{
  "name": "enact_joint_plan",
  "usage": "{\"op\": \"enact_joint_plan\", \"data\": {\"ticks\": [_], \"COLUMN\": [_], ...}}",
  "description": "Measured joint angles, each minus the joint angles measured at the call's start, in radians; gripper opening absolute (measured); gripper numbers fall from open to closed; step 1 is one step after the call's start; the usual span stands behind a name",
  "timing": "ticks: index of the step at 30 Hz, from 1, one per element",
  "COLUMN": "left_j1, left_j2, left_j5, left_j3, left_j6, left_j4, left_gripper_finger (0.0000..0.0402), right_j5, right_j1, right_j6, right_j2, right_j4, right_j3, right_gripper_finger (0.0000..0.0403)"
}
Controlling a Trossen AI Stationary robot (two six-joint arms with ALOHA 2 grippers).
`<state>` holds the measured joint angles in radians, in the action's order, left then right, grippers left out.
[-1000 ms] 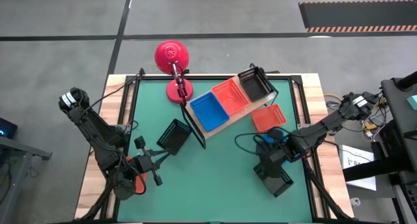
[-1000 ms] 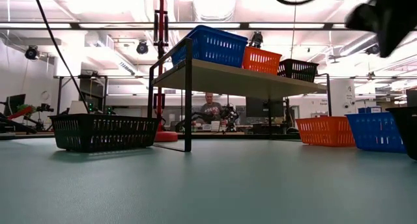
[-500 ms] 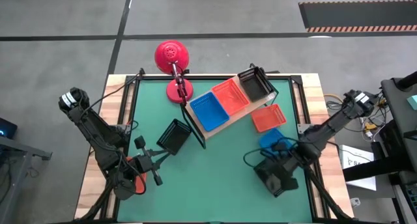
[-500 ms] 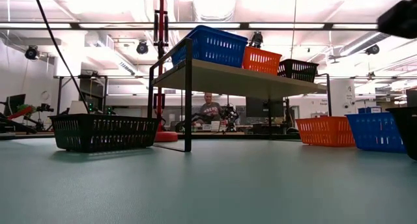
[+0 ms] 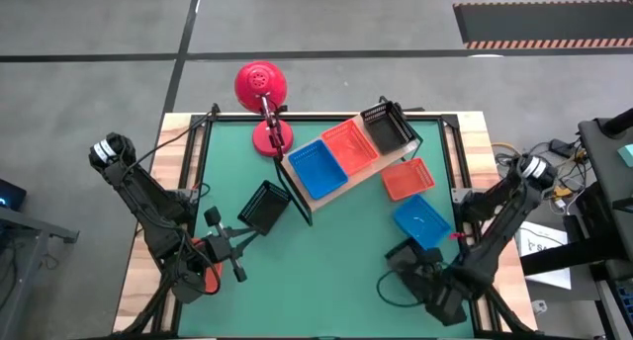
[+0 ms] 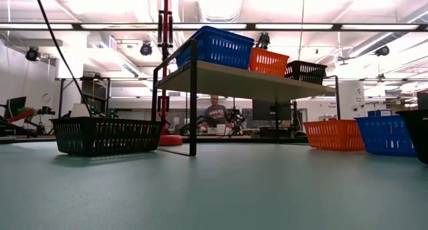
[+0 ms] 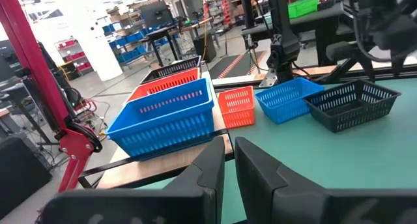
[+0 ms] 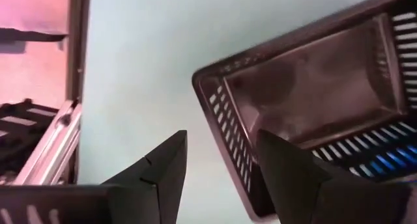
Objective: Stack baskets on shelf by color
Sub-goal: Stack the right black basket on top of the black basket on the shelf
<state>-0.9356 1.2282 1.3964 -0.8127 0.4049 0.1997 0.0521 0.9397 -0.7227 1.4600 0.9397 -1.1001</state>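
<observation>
The shelf (image 5: pixel 368 172) carries a blue basket (image 5: pixel 318 168), a red-orange basket (image 5: pixel 350 145) and a black basket (image 5: pixel 388 127) in a row. A red-orange basket (image 5: pixel 407 178), a blue basket (image 5: pixel 422 221) and two black baskets (image 5: pixel 264 207) (image 5: pixel 404 259) stand on the green mat. My right gripper (image 5: pixel 427 286) (image 8: pixel 221 185) is open at the near right. Its fingers stand on either side of the right black basket's wall (image 8: pixel 228 129) near a corner; no touch shows. My left gripper (image 5: pixel 244 237) (image 7: pixel 228 162) waits shut beside the left black basket.
A round red lamp (image 5: pixel 260 84) stands at the far edge, left of the shelf. The table's metal rail (image 8: pixel 49 152) runs close beside my right gripper. A person (image 6: pixel 215 109) sits in the room beyond the table. Bare mat (image 5: pixel 336 261) lies between the two arms.
My right gripper has drawn back toward the table's near right corner, uncovering the blue basket on the mat. The black basket beneath it has kept its place.
</observation>
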Motion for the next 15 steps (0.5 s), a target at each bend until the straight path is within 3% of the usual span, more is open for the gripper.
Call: {"op": "enact_joint_plan", "data": {"ticks": [15], "left_j1": [0.000], "left_j2": [0.000], "left_j5": [0.000], "left_j3": [0.000], "left_j6": [-0.001], "left_j4": [-0.007], "left_gripper_finger": [0.0022], "right_j5": [-0.007], "right_j1": [0.029], "right_j6": [0.051], "right_j2": [0.199], "right_j4": [0.002], "right_j3": [-0.035], "right_gripper_finger": [0.0163]}}
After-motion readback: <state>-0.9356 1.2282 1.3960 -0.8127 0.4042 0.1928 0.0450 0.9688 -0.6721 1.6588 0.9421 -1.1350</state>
